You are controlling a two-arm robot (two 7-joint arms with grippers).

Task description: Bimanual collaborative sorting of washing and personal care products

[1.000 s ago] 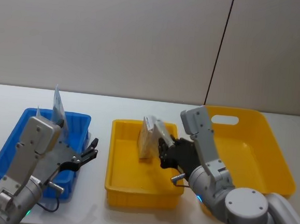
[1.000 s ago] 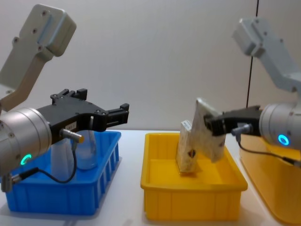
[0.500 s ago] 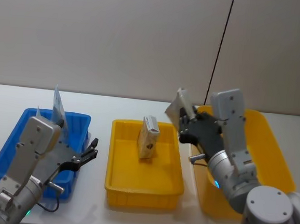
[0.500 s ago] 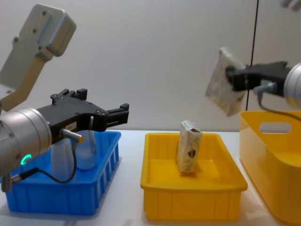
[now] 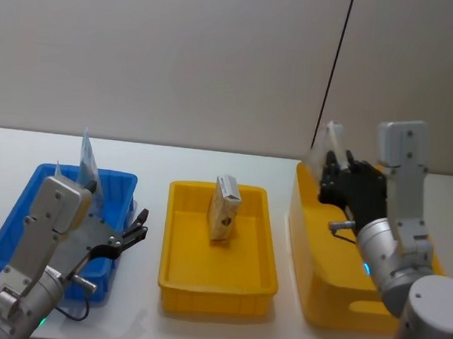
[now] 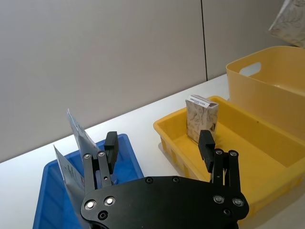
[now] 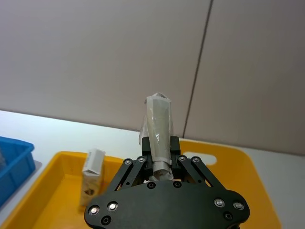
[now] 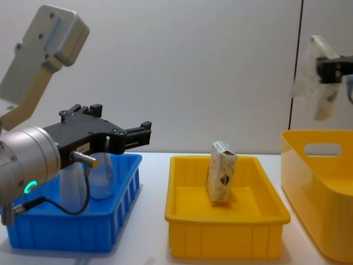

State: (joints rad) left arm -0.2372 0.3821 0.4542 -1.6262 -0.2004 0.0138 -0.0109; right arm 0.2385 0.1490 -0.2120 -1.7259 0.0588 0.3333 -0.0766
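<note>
Head view: left gripper hovering left of middle yellow tray, fingers spread, gripping nothing. Cream packet standing upright in tray's far half. Pale-blue tubes standing farther left, in blue bin. Right gripper pinching second packet, holding it high, right of tray.

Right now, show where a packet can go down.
Free: the small yellow tray's floor in front of the standing packet; the large yellow bin below the right end effector and its held packet. Crowded: the blue bin's tubes, left end effector hovering close.
</note>
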